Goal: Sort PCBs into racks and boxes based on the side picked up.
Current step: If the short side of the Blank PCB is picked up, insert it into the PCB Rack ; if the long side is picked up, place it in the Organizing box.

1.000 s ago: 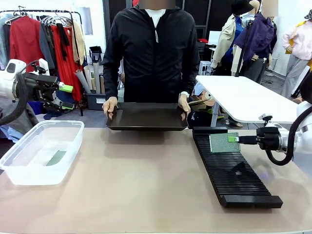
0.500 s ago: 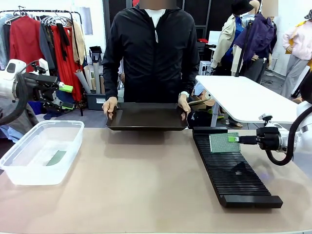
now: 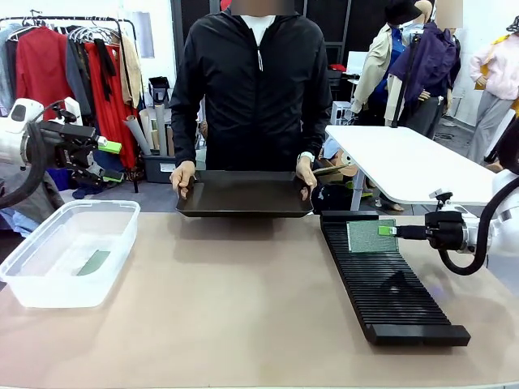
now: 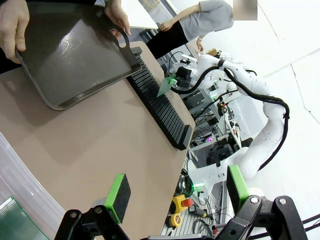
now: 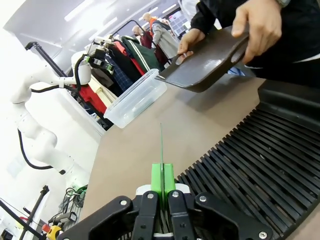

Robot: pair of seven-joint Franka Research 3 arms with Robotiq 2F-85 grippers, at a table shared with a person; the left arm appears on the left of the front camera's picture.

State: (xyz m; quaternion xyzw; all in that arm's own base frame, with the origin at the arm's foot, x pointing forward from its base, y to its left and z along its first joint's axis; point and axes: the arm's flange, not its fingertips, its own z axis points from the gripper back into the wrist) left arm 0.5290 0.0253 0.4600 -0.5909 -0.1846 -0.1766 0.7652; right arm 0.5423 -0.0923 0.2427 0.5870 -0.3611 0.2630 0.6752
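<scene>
My right gripper [image 3: 389, 232] is shut on the edge of a PCB [image 3: 366, 237], holding it upright on its edge over the far end of the black slotted rack [image 3: 389, 284]. In the right wrist view the PCB [image 5: 161, 145] shows edge-on between my closed pads, above the rack's slots [image 5: 260, 165]. Another PCB [image 3: 94, 262] lies flat in the clear plastic box [image 3: 69, 251] at the left. Raised beyond the box's far left corner, my left gripper [image 3: 104, 147] is open and holds nothing; its fingers [image 4: 118, 196] stand wide apart.
A person stands across the table, both hands [image 3: 183, 175] holding a shallow smooth black tray [image 3: 245, 194] at the far edge. A white table [image 3: 405, 162] stands behind the rack. Bare tan tabletop [image 3: 235, 292] lies between box and rack.
My right gripper has shifted the PCB very slightly left over the rack. Nothing else has moved.
</scene>
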